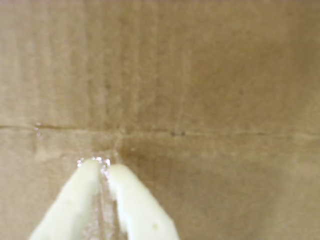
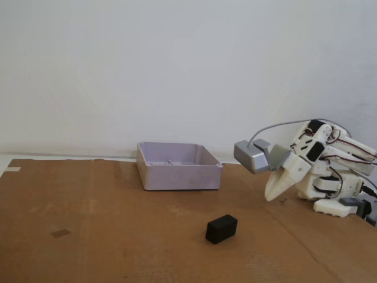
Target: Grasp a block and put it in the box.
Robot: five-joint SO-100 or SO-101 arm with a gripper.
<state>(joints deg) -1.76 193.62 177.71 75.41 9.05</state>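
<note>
— How is the gripper being shown in the wrist view?

— Two cream-white fingers are being seen rising from the lower edge, with their tips brought together — only a thin seam is being left between them. Nothing is being held. The tips are being pointed down at bare brown cardboard, just below a crease that is being seen running across the sheet; whether the surface is actually being touched cannot be told.

— And in the fixed view?

— The gripper is being seen at the right, angled downward with its tip close to the cardboard. The white arm is being kept folded low behind it, and a shiny grey module with a cable is being carried above the fingers.

— Where is the block being found?

— The block — small, matte black, rectangular — is being seen lying on the cardboard to the lower left of the gripper, near it but clearly apart. It is being shown flat on one face and turned slightly askew.

— And the box?

— The box — pale lilac-grey, square, low-walled — is being seen farther back, near the white wall, behind and left of the block, well apart from it.
</note>
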